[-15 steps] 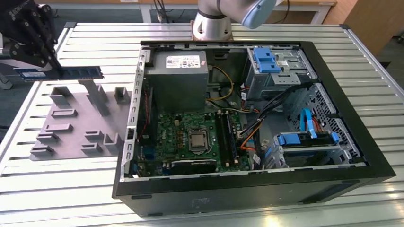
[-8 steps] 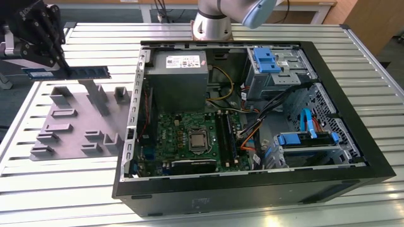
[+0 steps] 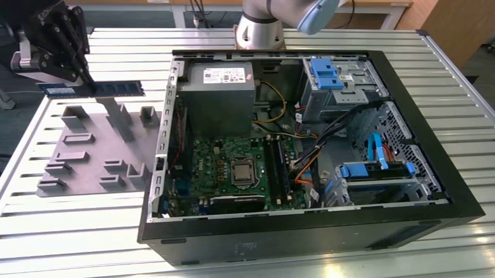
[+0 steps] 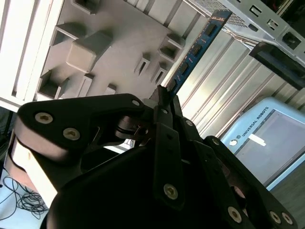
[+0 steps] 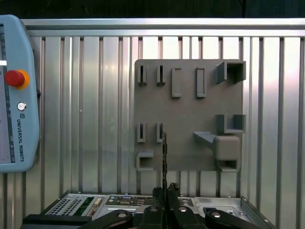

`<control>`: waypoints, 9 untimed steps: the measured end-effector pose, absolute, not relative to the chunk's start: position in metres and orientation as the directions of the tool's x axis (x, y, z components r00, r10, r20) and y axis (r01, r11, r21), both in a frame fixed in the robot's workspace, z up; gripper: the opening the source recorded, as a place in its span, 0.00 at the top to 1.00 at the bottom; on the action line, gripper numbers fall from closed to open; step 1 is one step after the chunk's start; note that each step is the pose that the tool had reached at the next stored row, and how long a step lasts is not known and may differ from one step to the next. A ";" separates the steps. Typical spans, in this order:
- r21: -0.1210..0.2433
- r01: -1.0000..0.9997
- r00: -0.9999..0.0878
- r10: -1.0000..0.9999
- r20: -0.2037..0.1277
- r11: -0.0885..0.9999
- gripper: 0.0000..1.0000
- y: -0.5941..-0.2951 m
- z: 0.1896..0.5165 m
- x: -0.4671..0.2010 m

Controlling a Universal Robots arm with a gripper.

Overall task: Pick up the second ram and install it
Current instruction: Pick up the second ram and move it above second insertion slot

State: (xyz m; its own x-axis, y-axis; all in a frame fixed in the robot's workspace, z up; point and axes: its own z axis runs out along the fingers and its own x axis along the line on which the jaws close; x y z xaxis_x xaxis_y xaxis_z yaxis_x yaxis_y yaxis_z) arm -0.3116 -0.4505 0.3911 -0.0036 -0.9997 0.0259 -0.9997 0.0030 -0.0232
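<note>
Black gripper (image 3: 85, 86) fingers are clenched on the second ram (image 3: 116, 88), a blue stick with dark chips, held level and on edge at the exterior view's far left. It hangs over the far edge of the grey slotted holder tray (image 3: 93, 150); it does not touch the tray. That tray lies on the ribbed metal table (image 3: 77, 231), beside the open computer case (image 3: 433, 174) on the exterior view's right, whose green motherboard (image 3: 213, 165) faces up.
</note>
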 end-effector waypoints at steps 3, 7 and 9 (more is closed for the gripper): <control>-0.023 -1.000 -0.004 -1.000 0.026 0.003 0.86 -0.450 0.391 -0.306; -0.023 -1.000 -0.004 -1.000 0.026 0.003 0.86 -0.450 0.391 -0.298; -0.023 -1.000 -0.004 -1.000 0.026 0.003 0.86 -0.450 0.391 -0.294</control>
State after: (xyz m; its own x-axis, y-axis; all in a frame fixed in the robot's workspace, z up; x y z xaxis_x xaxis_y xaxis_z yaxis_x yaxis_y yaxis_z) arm -0.2944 -0.4505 0.3911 -0.0036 -0.9997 0.0259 -0.9997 0.0030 -0.0231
